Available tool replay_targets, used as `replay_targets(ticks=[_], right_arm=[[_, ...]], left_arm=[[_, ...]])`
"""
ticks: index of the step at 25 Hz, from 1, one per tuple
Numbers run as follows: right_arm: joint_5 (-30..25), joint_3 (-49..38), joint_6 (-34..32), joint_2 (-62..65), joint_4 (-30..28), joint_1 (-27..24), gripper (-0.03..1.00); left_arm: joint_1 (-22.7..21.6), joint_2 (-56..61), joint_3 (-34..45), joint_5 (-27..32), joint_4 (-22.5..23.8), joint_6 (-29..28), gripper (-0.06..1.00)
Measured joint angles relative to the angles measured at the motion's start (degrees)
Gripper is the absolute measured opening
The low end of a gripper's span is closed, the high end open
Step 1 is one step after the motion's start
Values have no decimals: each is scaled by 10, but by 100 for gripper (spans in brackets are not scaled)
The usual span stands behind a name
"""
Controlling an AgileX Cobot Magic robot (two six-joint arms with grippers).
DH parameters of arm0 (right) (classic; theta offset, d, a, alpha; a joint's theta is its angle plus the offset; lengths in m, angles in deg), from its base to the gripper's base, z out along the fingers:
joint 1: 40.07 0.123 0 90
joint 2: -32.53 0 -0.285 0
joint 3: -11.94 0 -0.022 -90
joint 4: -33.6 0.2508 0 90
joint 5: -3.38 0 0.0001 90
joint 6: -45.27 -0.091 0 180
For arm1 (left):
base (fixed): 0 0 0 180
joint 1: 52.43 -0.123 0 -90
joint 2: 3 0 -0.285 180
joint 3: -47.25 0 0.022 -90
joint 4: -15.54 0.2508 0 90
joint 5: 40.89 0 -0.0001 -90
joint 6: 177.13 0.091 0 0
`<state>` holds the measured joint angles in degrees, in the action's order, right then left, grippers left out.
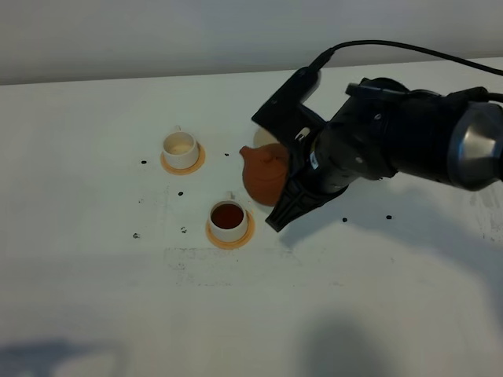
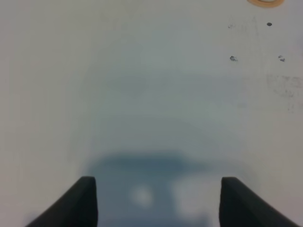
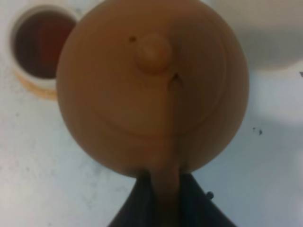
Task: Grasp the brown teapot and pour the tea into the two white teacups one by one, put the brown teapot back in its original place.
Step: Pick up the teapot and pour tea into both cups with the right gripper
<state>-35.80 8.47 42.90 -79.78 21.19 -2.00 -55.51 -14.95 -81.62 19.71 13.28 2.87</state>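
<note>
Wall (image 1: 157,39): pale grey-white strip across the top of the frame, plain.
Table (image 1: 78,314): white, matte, fills the rest of the frame; its far edge meets the wall on a slight slant, higher at the right.
Marks (image 1: 142,162): small black dots scattered left of centre and right of centre.
Scuffs (image 1: 228,258): faint grey lines just below centre.
Light: even, diffuse.
Shadows (image 1: 338,345): soft dark patch at lower centre, bluish one in the lower left corner.
</note>
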Motion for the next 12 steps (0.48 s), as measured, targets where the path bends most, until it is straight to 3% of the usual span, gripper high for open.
replay_targets(ticks=[8,12], right_arm=[[23,-1,5,-35,31,-13,11],[59,-25,5,-41,44,-27,11]], left_arm=[[0,0,0,0,0,0,55],[0,0,0,0,0,0,55]])
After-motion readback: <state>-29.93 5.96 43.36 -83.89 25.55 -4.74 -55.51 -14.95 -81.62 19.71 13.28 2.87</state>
